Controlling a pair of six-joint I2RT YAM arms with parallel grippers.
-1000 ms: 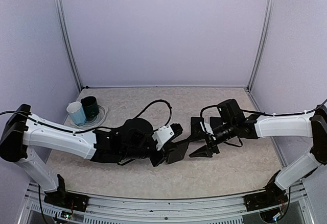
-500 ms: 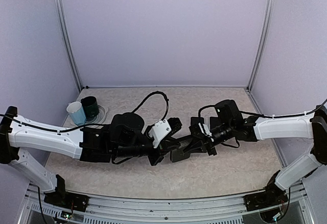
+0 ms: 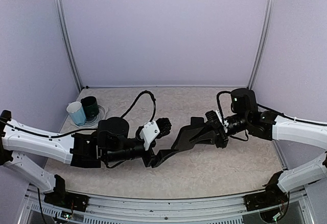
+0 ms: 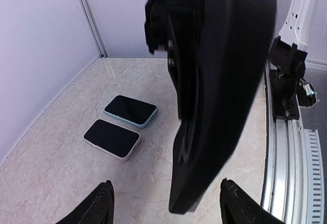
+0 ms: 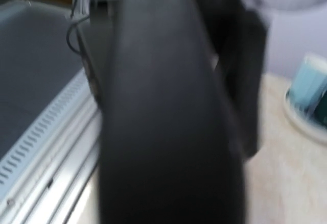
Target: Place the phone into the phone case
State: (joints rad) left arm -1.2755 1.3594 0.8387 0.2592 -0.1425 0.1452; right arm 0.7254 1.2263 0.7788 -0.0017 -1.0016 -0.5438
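Observation:
A black phone case (image 3: 188, 136) hangs tilted above the table, with my right gripper (image 3: 205, 131) shut on its upper end. In the right wrist view the case (image 5: 168, 132) is a blur that fills the middle of the frame and hides the fingers. My left gripper (image 3: 166, 142) stands open just left of it. In the left wrist view the case's lower tip (image 4: 190, 198) sits between the spread fingertips (image 4: 102, 203), touching neither. Two phones lie screen-up on the table, one light-blue-edged (image 4: 131, 110), one white-edged (image 4: 112, 138). Only the end of one phone shows in the top view.
A light blue cup (image 3: 76, 113) and a dark green cup (image 3: 90, 107) stand on a clear plate (image 3: 102, 113) at the left. The metal front rail (image 4: 299, 163) and right arm base (image 4: 287, 83) border the table's near edge.
My right gripper shut on the black case and carried it up and right. My left gripper opened, let go of it, and drew back left.

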